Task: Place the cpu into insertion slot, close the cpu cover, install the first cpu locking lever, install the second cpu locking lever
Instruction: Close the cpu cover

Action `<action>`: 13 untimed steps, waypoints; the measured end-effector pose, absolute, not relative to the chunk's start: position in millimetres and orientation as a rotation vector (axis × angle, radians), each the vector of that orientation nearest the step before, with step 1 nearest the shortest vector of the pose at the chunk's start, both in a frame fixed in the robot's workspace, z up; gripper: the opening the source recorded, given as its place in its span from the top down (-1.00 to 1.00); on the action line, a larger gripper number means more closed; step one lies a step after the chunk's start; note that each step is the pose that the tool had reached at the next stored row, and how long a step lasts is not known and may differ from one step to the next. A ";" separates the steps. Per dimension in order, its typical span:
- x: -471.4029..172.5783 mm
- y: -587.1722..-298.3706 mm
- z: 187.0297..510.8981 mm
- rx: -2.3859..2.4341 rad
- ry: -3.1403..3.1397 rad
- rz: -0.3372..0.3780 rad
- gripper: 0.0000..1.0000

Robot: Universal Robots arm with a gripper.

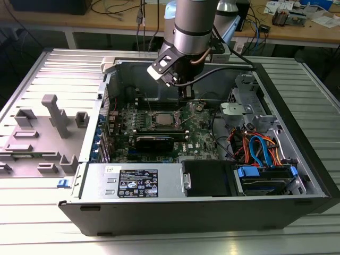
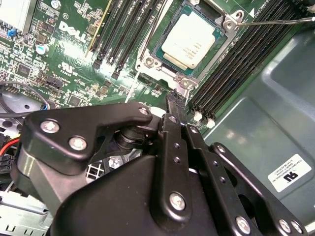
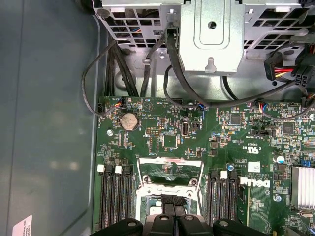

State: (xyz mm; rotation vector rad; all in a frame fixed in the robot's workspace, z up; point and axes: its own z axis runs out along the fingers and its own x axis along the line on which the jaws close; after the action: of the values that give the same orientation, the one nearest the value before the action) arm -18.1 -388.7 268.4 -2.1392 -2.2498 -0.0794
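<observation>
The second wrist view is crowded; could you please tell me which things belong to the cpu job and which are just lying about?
Job: cpu, in the insertion slot; cpu cover, standing open beside it; thin lever rod; gripper, fingers together beside the slot.
Lying about: memory slots; coin cell; black cables; metal drive cage; grey fixture outside the case.

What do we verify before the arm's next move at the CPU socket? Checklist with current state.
1. cpu seated in the insertion slot: ok, it lies flat inside the rim.
2. cpu cover down: not yet, the frame stands open beside the chip.
3. Locking: a wire lever runs out past the socket corner; latched or not: cannot tell.
4. hand state: ok, shut, nothing seen in it, tip at the socket's edge.
5. Clearance to the memory slots beside the hand: cannot tell.
</observation>
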 end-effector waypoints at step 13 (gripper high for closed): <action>9.3 -388.7 267.9 -2.139 -2.251 -0.079 0.79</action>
State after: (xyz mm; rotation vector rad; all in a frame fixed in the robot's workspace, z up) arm 9.3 -388.7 267.9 -2.1387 -2.2505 -0.0788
